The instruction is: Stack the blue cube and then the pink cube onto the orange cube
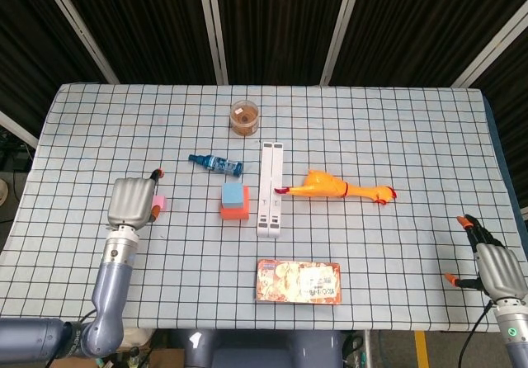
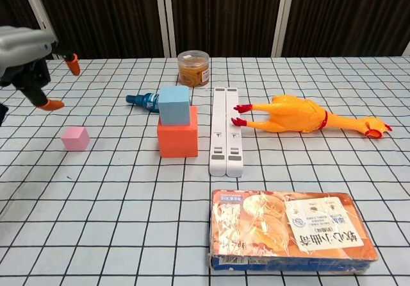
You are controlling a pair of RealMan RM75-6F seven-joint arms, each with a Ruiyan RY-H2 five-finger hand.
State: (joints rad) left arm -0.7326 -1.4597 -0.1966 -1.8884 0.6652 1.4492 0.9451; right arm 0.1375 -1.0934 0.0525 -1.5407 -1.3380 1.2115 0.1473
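The blue cube [image 1: 233,195] [image 2: 175,104] sits on top of the orange cube [image 1: 236,212] [image 2: 177,138] near the table's middle. The pink cube [image 2: 75,138] [image 1: 159,203] lies alone on the cloth to their left. My left hand [image 1: 133,202] [image 2: 33,61] hovers open above the table just left of the pink cube, fingers spread, holding nothing. In the head view it partly covers the pink cube. My right hand [image 1: 491,265] stays at the table's near right corner, fingers apart and empty.
A white bar [image 1: 270,188] lies right of the stack, with a rubber chicken [image 1: 338,189] beyond it. A small blue bottle [image 1: 214,164] and a round jar [image 1: 244,117] are behind the stack. A snack box [image 1: 299,280] lies near the front edge.
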